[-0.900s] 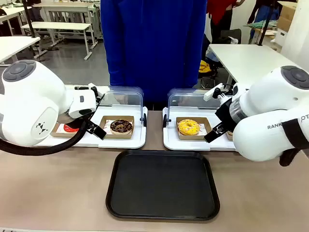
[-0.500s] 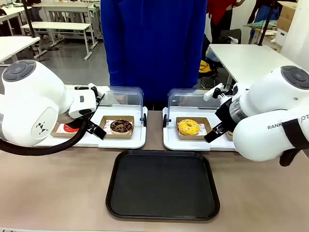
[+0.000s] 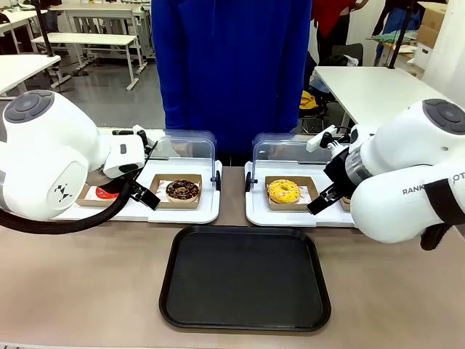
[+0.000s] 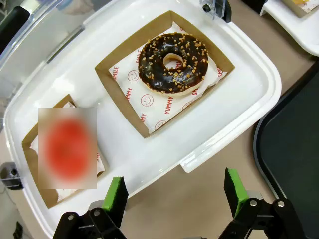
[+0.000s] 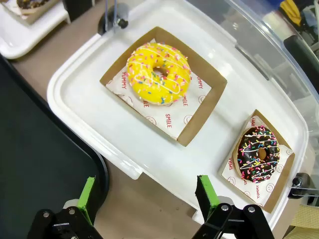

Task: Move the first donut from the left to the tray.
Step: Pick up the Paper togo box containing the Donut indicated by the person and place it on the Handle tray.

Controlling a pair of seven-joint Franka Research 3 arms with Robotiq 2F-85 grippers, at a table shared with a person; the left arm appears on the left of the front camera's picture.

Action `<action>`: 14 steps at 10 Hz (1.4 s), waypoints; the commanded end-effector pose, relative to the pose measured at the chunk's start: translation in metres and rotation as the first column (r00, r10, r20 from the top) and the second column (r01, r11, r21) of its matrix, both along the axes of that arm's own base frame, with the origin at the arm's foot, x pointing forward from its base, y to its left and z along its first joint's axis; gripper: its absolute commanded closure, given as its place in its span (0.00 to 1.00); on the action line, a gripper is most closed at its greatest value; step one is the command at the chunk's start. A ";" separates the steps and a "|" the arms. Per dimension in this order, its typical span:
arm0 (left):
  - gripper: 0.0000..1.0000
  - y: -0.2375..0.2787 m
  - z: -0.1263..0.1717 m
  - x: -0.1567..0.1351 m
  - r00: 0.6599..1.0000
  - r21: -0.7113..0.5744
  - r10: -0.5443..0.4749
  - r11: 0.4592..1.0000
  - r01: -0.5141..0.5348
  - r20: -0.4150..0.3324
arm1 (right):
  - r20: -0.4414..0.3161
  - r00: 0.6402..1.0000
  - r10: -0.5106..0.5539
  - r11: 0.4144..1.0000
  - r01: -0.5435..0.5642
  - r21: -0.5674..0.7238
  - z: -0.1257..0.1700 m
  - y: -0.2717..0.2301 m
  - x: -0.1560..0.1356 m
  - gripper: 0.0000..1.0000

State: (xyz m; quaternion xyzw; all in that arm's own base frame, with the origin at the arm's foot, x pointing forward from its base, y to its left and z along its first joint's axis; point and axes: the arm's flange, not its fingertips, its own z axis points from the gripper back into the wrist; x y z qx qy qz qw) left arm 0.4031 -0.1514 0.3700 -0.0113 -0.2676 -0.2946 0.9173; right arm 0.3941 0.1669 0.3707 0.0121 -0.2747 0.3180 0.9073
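Observation:
The first donut from the left [image 4: 67, 147], red-iced in a small brown cardboard dish, lies at the left end of a white tray [image 4: 164, 144]; in the front view the donut [image 3: 107, 193] peeks out behind my left arm. My left gripper [image 4: 175, 196] hovers open over that white tray's near edge, right of the red donut, holding nothing. The black tray [image 3: 245, 278] lies bare at the table's middle front, and its corner [image 4: 294, 149] shows beside the left gripper. My right gripper [image 5: 146, 195] is open above the other white tray's near edge.
A chocolate donut with nuts [image 4: 172, 62] sits in its dish beside the red one. The right white tray [image 5: 99, 119] holds a yellow donut [image 5: 158, 73] and a dark sprinkled donut [image 5: 258, 154]. Clear lids stand raised behind both trays. A person in blue [image 3: 231, 73] stands across the table.

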 end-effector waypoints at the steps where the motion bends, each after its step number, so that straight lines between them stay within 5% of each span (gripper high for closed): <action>1: 0.00 0.000 0.000 0.000 1.000 0.000 0.000 1.000 0.000 0.000 | 0.000 1.000 0.000 1.000 0.000 0.000 0.000 0.000 0.000 0.00; 4: 0.00 0.042 0.091 0.040 0.998 -0.144 -0.056 0.988 0.049 -0.043 | -0.007 1.000 0.002 0.989 -0.001 0.145 0.115 -0.039 0.017 0.00; 6: 0.00 0.085 0.124 0.054 0.975 -0.227 -0.203 0.957 0.178 -0.089 | -0.007 0.996 0.094 0.959 -0.088 0.269 0.155 -0.112 0.008 0.00; 9: 0.00 0.186 0.133 0.065 0.864 -0.383 -0.503 0.797 0.466 0.006 | 0.107 0.955 0.277 0.863 -0.296 0.410 0.165 -0.243 -0.016 0.00; 11: 0.00 0.244 0.115 0.065 0.807 -0.464 -0.564 0.676 0.572 0.175 | 0.205 0.917 0.343 0.798 -0.399 0.452 0.148 -0.298 -0.033 0.00; 14: 0.00 0.296 0.081 0.059 0.756 -0.484 -0.564 0.586 0.650 0.333 | 0.279 0.877 0.392 0.769 -0.478 0.424 0.125 -0.317 -0.042 0.00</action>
